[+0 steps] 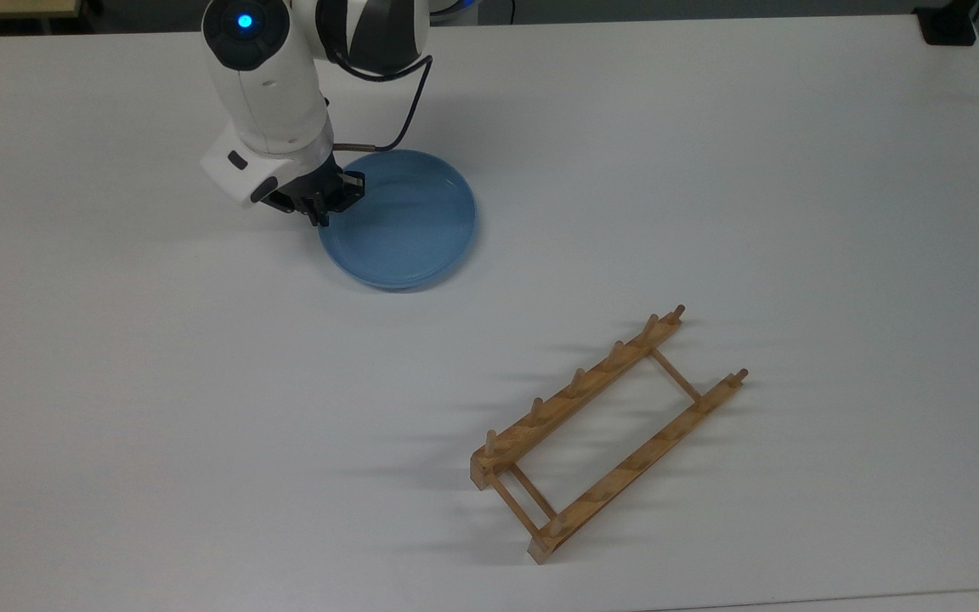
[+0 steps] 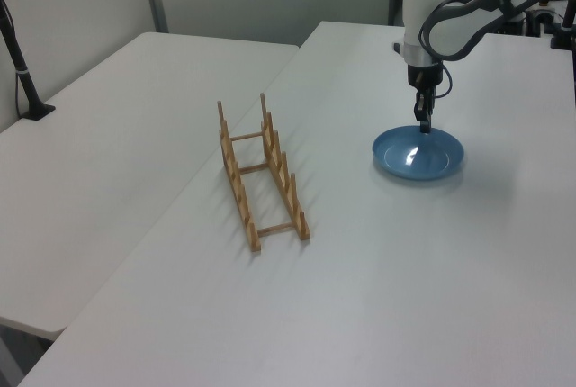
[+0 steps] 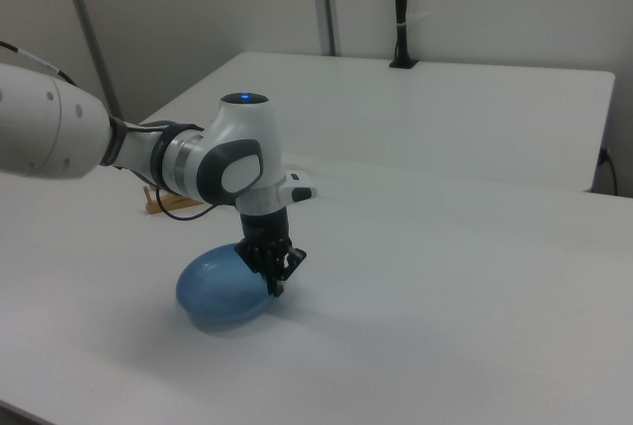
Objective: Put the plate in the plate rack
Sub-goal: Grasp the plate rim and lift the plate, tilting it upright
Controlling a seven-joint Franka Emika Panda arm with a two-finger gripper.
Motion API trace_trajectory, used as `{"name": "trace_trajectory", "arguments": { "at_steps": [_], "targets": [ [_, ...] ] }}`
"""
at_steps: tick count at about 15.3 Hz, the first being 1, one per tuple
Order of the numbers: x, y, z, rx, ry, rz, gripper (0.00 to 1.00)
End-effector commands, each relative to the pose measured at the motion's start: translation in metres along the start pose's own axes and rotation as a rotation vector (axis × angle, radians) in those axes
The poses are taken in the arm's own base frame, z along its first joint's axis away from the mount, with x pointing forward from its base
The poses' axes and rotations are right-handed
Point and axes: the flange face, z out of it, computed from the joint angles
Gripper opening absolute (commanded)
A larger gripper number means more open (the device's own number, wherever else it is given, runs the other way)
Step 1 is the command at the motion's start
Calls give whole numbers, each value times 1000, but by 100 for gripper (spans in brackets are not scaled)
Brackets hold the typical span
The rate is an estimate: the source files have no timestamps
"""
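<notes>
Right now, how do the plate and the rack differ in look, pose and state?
The plate is round, blue and shallow; the rack is long, light-brown wood, an open frame of two rails with upright pegs. The plate has the gripper closed on its rim at the top view's left; the rack stands free, nothing touching it. The plate seems tilted, its gripped edge raised; the rack sits flat. Both are on the white table, well apart.
</notes>
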Motion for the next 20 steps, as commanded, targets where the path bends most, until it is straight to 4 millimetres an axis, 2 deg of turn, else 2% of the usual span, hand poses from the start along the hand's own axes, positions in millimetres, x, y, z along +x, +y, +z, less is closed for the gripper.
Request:
{"name": "trace_trajectory", "arguments": {
  "at_steps": [1,3,5,9,12,14,16,17,19,20],
  "targets": [
    [2,-12,-3,10,19,8,0],
    [3,-12,-21,6,48,8,0],
    [6,-9,-61,-3,108,12,0],
    [-2,-7,-144,-8,225,22,0],
    [0,-20,-208,11,350,18,0],
    [5,-34,-241,11,423,33,0],
    [9,-57,-274,6,487,43,0],
    [9,-67,-285,-6,518,44,0],
    [9,-100,-306,-59,614,50,0],
    [10,-113,-311,-102,654,67,0]
  ]
}}
